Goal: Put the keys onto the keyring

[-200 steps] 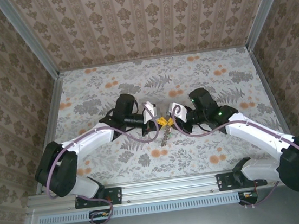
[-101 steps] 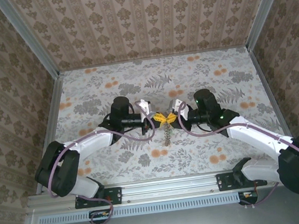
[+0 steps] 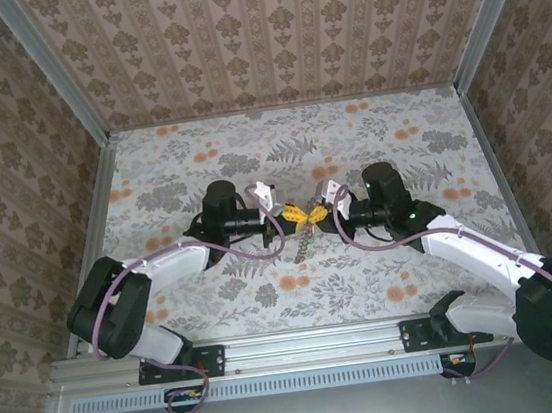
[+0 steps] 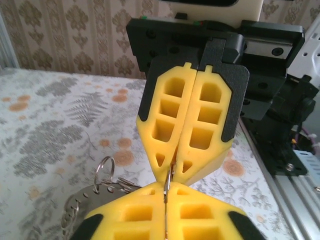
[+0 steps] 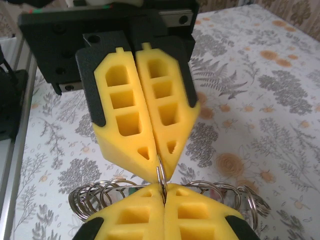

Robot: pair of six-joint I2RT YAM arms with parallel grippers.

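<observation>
My left gripper (image 3: pixel 290 217) and right gripper (image 3: pixel 314 215) meet tip to tip above the middle of the table. Both are shut on the same thin metal keyring (image 4: pixel 170 178), which stands edge-on between the two pairs of yellow fingertips. In the right wrist view the keyring (image 5: pixel 160 175) runs from my right gripper (image 5: pixel 163 191) up into the left gripper (image 5: pixel 159 161). Several more split rings (image 5: pixel 95 197) are strung in a row behind my right fingers. A flat grey metal piece with holes (image 4: pixel 75 210) hangs beside my left gripper (image 4: pixel 167 189). The keys are out of view.
A bunch of metal parts (image 3: pixel 304 246) dangles below the two grippers, just above the floral tabletop (image 3: pixel 400 151). Patterned walls close the table in on three sides, with metal rails (image 3: pixel 96 218) along its edges. Both arms reach inward from the near corners.
Both grippers have drifted slightly toward the back of the table, still tip to tip. The left wrist has turned level, and the dangling bunch has come along.
</observation>
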